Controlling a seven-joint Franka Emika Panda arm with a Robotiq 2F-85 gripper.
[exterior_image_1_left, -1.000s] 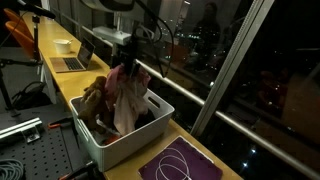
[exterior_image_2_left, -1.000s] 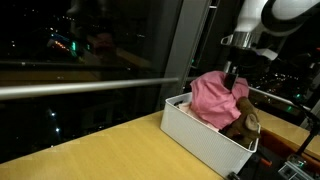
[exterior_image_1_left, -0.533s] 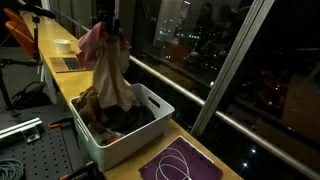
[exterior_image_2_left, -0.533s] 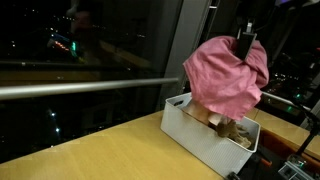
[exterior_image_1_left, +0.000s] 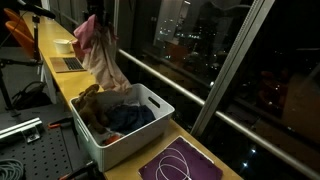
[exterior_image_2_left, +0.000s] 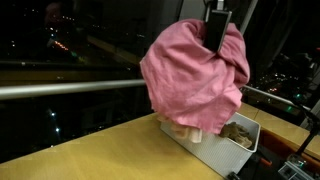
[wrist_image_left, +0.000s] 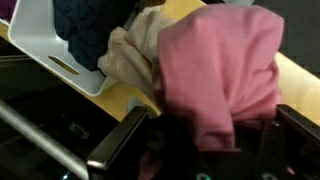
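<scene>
My gripper (exterior_image_2_left: 217, 28) is shut on a pink cloth (exterior_image_2_left: 195, 75) and holds it high above the white bin (exterior_image_2_left: 205, 150). The cloth hangs free in both exterior views, its lower edge clear of the bin's rim; it also shows as a pink and tan drape (exterior_image_1_left: 100, 50) up at the left. In the wrist view the pink cloth (wrist_image_left: 220, 70) fills the middle between the dark fingers (wrist_image_left: 120, 145). Below it lie the white bin (wrist_image_left: 40, 40) and a dark blue garment (wrist_image_left: 90, 25); a beige cloth (wrist_image_left: 130, 60) hangs with the pink one.
The bin (exterior_image_1_left: 130, 140) stands on a yellow counter (exterior_image_2_left: 100, 155) along a dark window with a metal rail (exterior_image_2_left: 70, 88). It holds a brown (exterior_image_1_left: 92, 105) stuffed toy and blue (exterior_image_1_left: 130, 118) clothes. A purple mat with a white cable (exterior_image_1_left: 180, 162) lies in front, a laptop (exterior_image_1_left: 68, 63) behind.
The gripper has risen with the pink cloth, pulling it out of the bin until it hangs free above the rim, and has shifted sideways along the counter.
</scene>
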